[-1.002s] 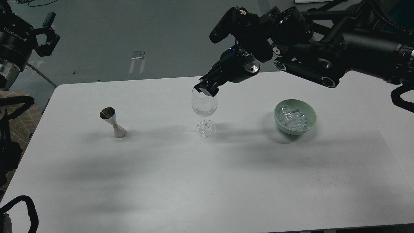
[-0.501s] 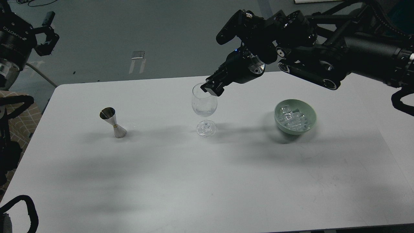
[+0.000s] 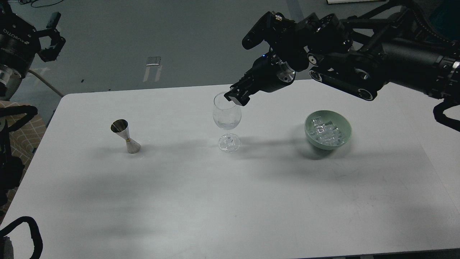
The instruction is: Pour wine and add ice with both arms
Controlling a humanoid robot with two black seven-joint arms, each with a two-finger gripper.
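A clear wine glass (image 3: 226, 117) stands upright at the table's middle, with something clear and glossy low in its bowl. A green bowl (image 3: 344, 124) to its right holds several clear ice cubes (image 3: 325, 130). A steel jigger (image 3: 126, 137) stands to the left. My right gripper (image 3: 236, 98) hangs just above the glass's right rim; its dark fingers cannot be told apart. My left gripper (image 3: 53, 36) is raised off the table at the far left, its fingers spread and empty.
The white table (image 3: 215, 201) ends at its far edge just behind the glass, with grey floor beyond. My right arm (image 3: 345, 68) spans above the bowl from the right. Black cables (image 3: 21, 230) loop at the left edge.
My right gripper has moved slightly right and down, from over the glass's mouth to above its right rim. The left arm has barely moved.
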